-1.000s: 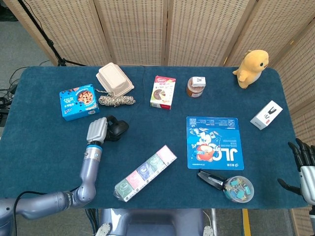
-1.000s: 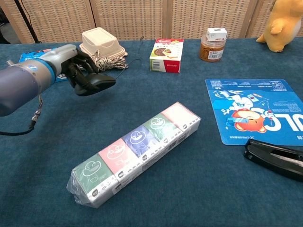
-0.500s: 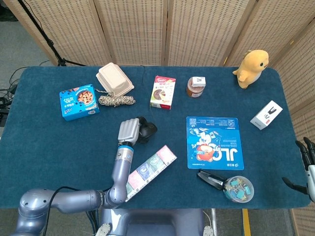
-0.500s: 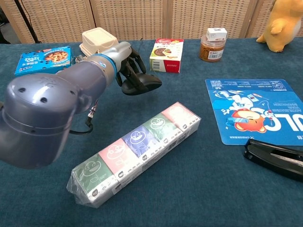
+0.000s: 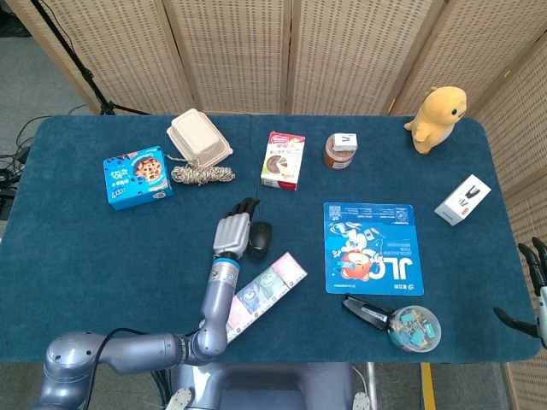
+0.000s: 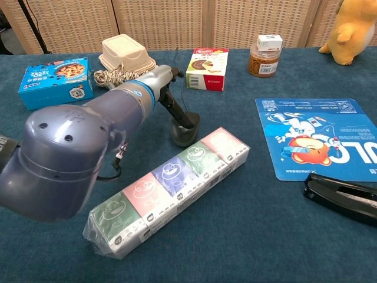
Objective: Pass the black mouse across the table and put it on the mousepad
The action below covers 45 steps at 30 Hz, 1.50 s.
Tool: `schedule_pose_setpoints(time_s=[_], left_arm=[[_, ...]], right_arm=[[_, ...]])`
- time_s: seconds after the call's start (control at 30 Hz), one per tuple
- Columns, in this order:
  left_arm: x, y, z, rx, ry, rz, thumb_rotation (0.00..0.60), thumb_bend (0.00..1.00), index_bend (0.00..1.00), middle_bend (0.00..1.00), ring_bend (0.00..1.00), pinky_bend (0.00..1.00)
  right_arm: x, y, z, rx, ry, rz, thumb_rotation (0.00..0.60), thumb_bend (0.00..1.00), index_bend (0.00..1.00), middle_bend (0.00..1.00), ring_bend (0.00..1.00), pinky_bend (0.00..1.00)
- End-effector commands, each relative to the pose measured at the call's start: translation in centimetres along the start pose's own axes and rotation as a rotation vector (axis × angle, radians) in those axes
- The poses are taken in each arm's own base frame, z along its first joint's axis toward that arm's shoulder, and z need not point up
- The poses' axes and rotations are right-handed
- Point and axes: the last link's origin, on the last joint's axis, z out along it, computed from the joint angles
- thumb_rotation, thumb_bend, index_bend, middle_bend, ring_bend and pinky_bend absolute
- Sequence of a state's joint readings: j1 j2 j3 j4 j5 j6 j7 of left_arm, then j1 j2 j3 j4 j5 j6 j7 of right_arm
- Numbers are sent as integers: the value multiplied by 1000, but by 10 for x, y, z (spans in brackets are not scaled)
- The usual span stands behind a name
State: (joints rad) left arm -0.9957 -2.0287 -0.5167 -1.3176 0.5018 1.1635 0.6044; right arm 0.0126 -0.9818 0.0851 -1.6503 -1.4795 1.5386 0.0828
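Note:
The black mouse (image 5: 259,239) (image 6: 184,133) lies on the blue cloth near the table's middle, just beyond the end of a long sachet pack. My left hand (image 5: 232,229) (image 6: 174,101) is right beside it on its left, fingers stretched out and apart, holding nothing; in the chest view a dark finger reaches down to the mouse's top. The blue printed mousepad (image 5: 373,248) (image 6: 321,138) lies to the right of the mouse with nothing on it. At the table's right edge my right hand (image 5: 534,282) hangs with its fingers spread, empty.
The sachet pack (image 5: 256,295) (image 6: 171,188) lies diagonally just in front of the mouse. A stapler (image 5: 367,312) and a clip tub (image 5: 414,329) sit near the mousepad's front edge. Boxes, a rope coil (image 5: 202,174), a jar (image 5: 340,151) and a yellow plush (image 5: 438,115) line the back.
My left hand carried the mouse rightward from the table's left side, set it down by the sachet pack and spread its fingers off it. The right hand slid slightly toward the frame edge.

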Motion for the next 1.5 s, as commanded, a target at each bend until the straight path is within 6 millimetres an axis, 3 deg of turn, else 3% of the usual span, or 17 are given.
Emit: schedule_pose_setpoints(time_s=[0.03,0.17,0.33,0.6,0.87,1.1,1.27,1.5], left_arm=[[20,-10,-5,2,40,39,600,48,0,0,0,0],[40,-22,-11,-3,57,31,600,48,0,0,0,0],[79,-48,-30,-38,104,45,600,47,0,0,0,0],[154,-117,-77,-39,160,184,600,47,0,0,0,0],[199,-190,-117,-101,287,262,600,48,0,0,0,0],[208,-247,-161,-82,337,248,600,48,0,0,0,0],[210,-270,-187,-50,353,223,600,48,0,0,0,0],[210,-282,-204,-37,324,187,600,47,0,0,0,0]], right_arm=[[-1,-1,0,4,-4,-3,600,0,0,0,0,0],[-3,-4,-1,13,-8,-10,600,0,0,0,0,0],[-6,-7,-1,20,-13,-25,600,0,0,0,0,0],[-15,-17,8,68,-40,-46,600,0,0,0,0,0],[-21,-50,41,169,-110,-87,600,0,0,0,0,0],[-35,-92,77,238,-246,-40,600,0,0,0,0,0],[-47,-138,104,356,-333,26,600,0,0,0,0,0],[-70,-206,129,544,-383,35,600,0,0,0,0,0]])
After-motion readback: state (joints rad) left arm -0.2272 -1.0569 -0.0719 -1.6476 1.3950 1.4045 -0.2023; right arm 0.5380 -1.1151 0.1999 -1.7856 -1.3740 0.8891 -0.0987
